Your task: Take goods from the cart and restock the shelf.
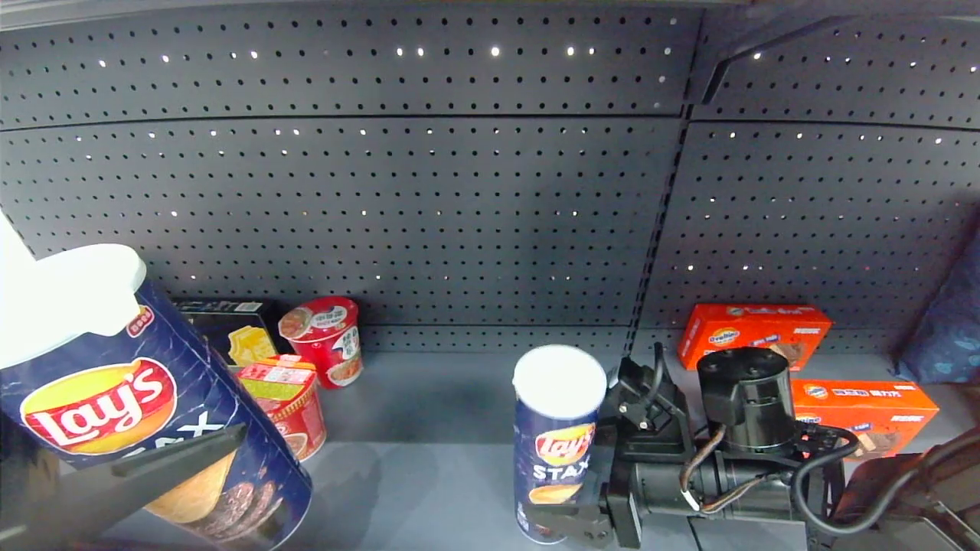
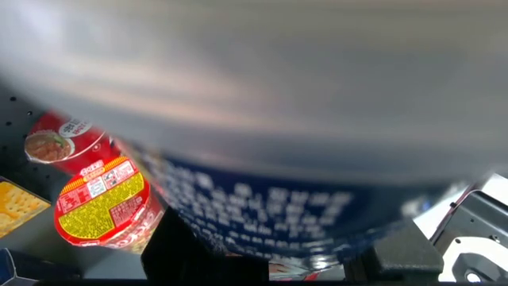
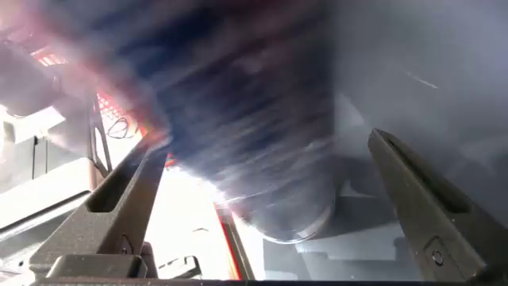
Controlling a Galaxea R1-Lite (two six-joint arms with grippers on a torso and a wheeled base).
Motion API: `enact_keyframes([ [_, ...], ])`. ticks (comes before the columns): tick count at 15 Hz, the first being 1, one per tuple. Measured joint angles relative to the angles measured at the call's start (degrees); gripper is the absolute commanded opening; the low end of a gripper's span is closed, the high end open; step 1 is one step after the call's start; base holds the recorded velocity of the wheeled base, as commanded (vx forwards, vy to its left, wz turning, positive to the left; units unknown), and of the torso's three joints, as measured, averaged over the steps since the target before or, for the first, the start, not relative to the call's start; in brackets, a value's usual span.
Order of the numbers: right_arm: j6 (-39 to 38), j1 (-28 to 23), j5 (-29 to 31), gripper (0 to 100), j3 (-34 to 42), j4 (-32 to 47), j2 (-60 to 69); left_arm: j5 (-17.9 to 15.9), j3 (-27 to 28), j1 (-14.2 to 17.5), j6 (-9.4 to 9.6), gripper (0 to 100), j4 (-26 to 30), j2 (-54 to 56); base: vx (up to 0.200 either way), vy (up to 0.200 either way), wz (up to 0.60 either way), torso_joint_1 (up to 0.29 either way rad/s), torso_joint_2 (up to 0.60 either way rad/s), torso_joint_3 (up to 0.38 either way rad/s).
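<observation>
Chip can (image 1: pixel 115 398) is sitting tilted (lid up) in the left end effector (image 1: pixel 164 459), which is clamping it at the left of the shelf (image 1: pixel 429 405), in front of two noodle cups (image 1: pixel 325 340) and a black box (image 1: pixel 230 325). A second can (image 1: pixel 559 428) is standing upright mid-shelf. The right end effector (image 1: pixel 589 467) is straddling it with fingers spread, and one finger (image 3: pixel 421 214) is showing a gap from the can's side. Two orange boxes (image 1: pixel 754 329) are lying further right on the shelf.
</observation>
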State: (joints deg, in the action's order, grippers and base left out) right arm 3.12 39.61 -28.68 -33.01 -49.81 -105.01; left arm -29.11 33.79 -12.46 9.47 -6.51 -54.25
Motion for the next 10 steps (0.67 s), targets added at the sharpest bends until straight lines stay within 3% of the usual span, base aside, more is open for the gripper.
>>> enact_keyframes([
  [8, 0.0, -0.8, 0.2, 100, 5.4, 0.4, 5.3, -0.2, 0.0, -0.3, 0.00, 0, 0.1, 1.1, 0.000, 0.000, 0.00, 0.000, 0.00, 0.000],
  [10, -0.1, -0.9, 0.9, 100, 7.2, 0.5, 8.5, -0.3, 0.4, -2.6, 0.02, 0, 0.0, 1.2, 0.000, 0.000, 0.00, 0.000, 0.00, 0.000],
])
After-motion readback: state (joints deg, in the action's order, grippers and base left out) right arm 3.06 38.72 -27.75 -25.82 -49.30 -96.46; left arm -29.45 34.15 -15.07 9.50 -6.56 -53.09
